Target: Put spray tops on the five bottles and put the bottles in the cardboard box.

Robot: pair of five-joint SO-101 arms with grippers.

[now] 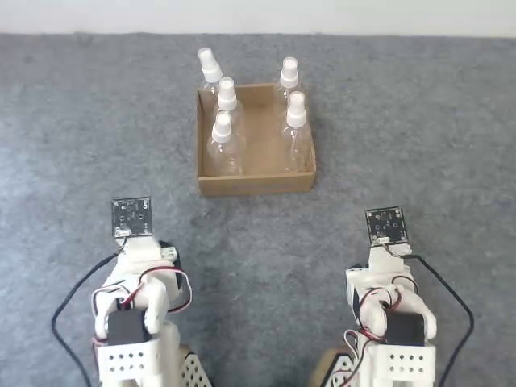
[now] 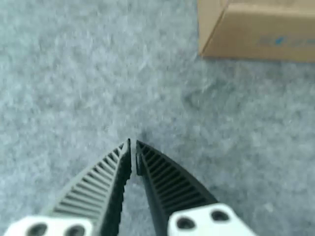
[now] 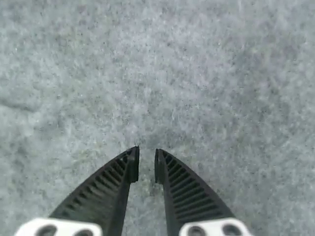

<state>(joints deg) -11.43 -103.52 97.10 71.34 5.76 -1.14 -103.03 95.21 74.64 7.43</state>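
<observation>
5 clear, rounded plastic bottles (image 1: pixel 226 149) with white spray tops (image 1: pixel 297 109) stand upright in the brown cardboard box (image 1: pixel 256 184) on fuzzy grey carpet (image 1: pixel 403 121); the ribbed left gripper (image 2: pixel 133 145) is pinched closed, the right gripper (image 3: pixel 145 157) a slit apart, both empty.

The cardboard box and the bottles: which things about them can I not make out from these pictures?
- High view: whether the rear left bottle and rear right bottle stand inside the cardboard box or behind it; the nearer bottles cover their bases.
- High view: whether the spray tops are screwed tight; too small.
- Left wrist view: the inside of the cardboard box; the picture's edge cuts it off.
</observation>
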